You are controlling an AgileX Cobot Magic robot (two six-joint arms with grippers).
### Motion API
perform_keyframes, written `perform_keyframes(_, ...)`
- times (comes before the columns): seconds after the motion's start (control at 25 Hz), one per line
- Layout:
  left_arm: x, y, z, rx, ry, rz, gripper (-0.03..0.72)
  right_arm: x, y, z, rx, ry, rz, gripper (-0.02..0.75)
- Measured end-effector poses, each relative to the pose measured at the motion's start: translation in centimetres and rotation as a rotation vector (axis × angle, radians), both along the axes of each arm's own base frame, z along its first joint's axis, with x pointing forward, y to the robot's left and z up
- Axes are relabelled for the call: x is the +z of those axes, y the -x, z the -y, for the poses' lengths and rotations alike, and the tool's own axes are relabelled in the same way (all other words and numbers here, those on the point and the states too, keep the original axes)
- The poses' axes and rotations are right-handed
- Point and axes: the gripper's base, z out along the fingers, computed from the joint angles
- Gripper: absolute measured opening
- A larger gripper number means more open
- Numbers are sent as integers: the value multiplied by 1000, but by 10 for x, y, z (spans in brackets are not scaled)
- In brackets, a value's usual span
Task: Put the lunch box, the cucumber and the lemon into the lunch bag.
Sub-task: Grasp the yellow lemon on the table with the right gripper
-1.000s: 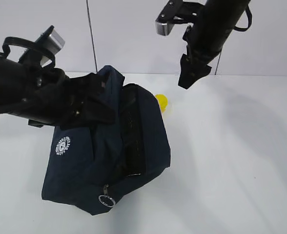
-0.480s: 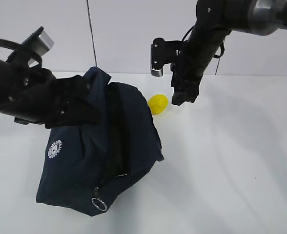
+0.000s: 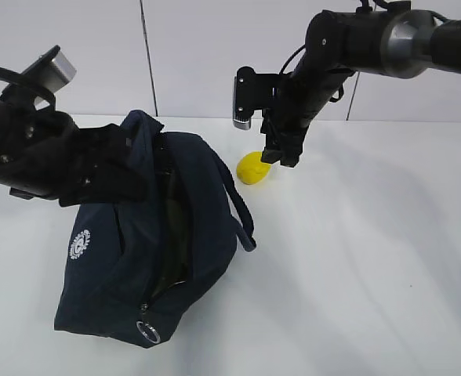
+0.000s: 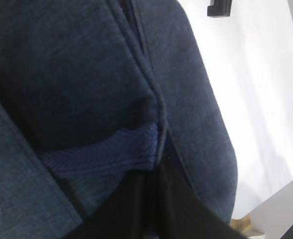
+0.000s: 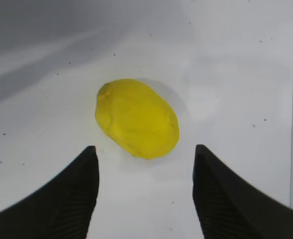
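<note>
Step in hand, I think: getting the lemon [image 5: 136,118]. It sits on the white bench [image 3: 372,258], just beside the lunch bag [image 3: 144,251] at 2 o'clock. Right tool [image 5: 145,191] hangs over it, wide open, holding nothing. Left tool [image 3: 109,168] seems to hold the bag's edge up; can't tell its grip. Next: go down w/ lemon between the fingers, then close.

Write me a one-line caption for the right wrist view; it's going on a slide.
Open right pincer poised above the lemon lying on the white table, not yet touching it.
</note>
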Motion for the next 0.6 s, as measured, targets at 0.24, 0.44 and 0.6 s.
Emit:
perform_keyframes(0.24, 0, 0, 0, -2, -4, 2, 11, -1, 0, -3, 11, -34, -4, 471)
perform_keyframes(0.44, 0, 0, 0, -4, -6, 3, 11, -5, -1, -6, 21, -51, -9, 471)
perform_keyframes(0.6, 0, 0, 0, -4, -6, 3, 11, -7, -4, -9, 3, -94, -12, 472)
